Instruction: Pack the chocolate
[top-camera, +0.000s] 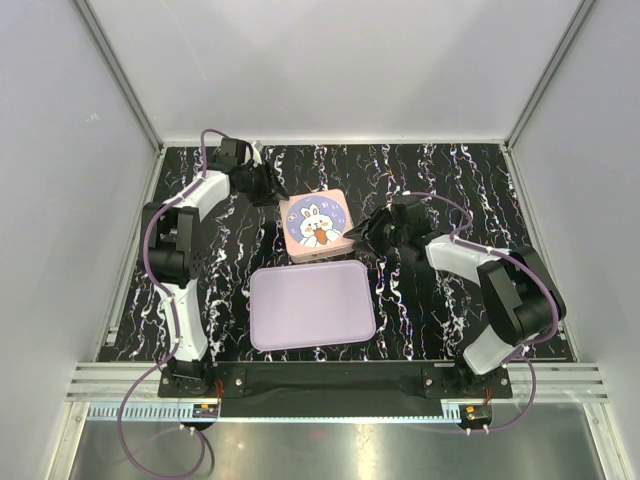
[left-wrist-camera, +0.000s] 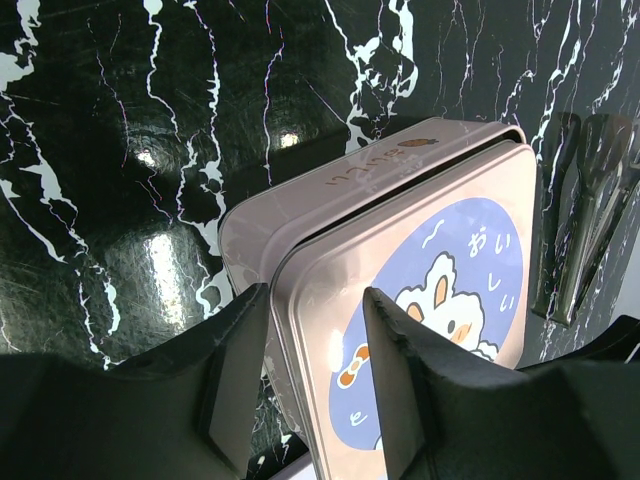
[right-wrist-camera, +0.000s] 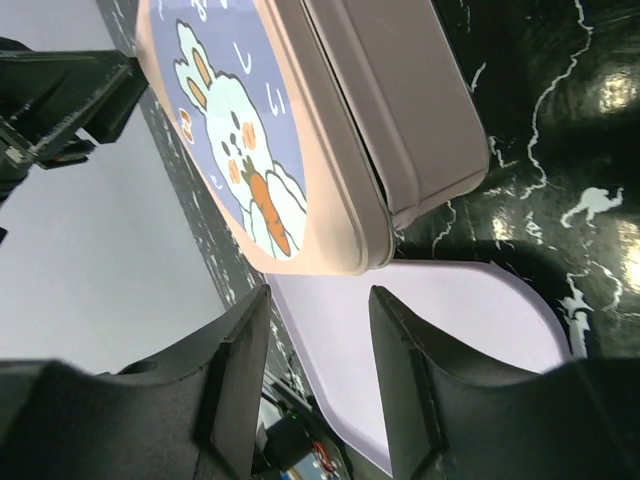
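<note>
Tin (top-camera: 316, 226) at frame centre. The lid (left-wrist-camera: 440, 290) is on but sits skewed over the base in both wrist views. Tray (top-camera: 310, 305) is just below the tin.

Chocolate: 0 pieces visible, probably inside the tin.

Left gripper (top-camera: 268, 187) is spread, straddling the tin's upper-left corner. Right gripper (top-camera: 360, 232) is spread and clear of the right corner.

Judgement: seat the lid by pressing the 2 opposite corners evenly and level, or it may jam.

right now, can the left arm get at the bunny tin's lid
Probably yes. The left gripper is open, its jaws straddling the near edge of the bunny lid, with nothing between. The right gripper is moving, part open, off the opposite corner.
</note>
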